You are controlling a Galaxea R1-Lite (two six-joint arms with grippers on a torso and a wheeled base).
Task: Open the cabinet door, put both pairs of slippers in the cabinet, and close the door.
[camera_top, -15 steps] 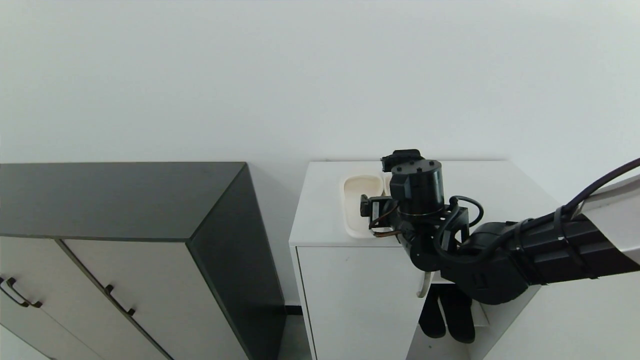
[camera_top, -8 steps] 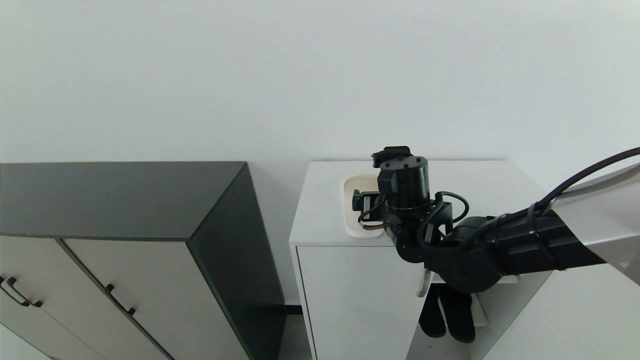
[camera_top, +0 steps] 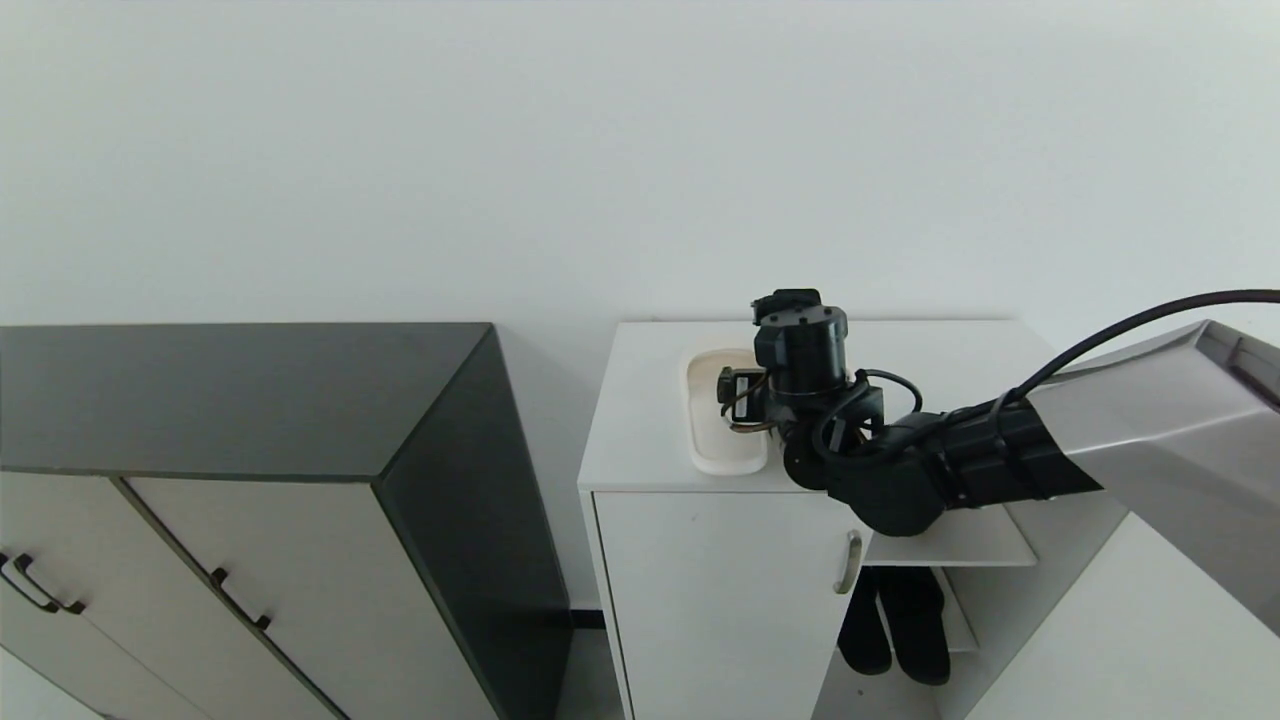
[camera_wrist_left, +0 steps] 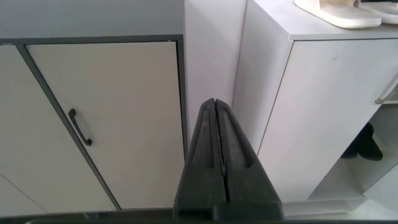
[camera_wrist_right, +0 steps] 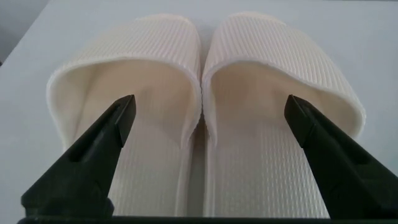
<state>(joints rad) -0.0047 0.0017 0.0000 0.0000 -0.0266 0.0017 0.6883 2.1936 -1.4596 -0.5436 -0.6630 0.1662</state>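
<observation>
Two pairs: black slippers [camera_top: 895, 620] on low shelf inside white cabinet [camera_top: 640, 420], right side open; cream slippers [camera_wrist_right: 214, 56] side by side on top.
Right gripper [camera_wrist_right: 209, 104]: spread wide, straddling cream pair, likely to pinch both together.
Left gripper [camera_wrist_left: 214, 102]: pressed closed, empty, parked low out of the way.

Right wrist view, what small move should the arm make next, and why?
Probably ease the right tool down and close it on the cream slippers. It is open, one tip is lined up with each slipper, and the pair lies side by side on the white cabinet.
</observation>
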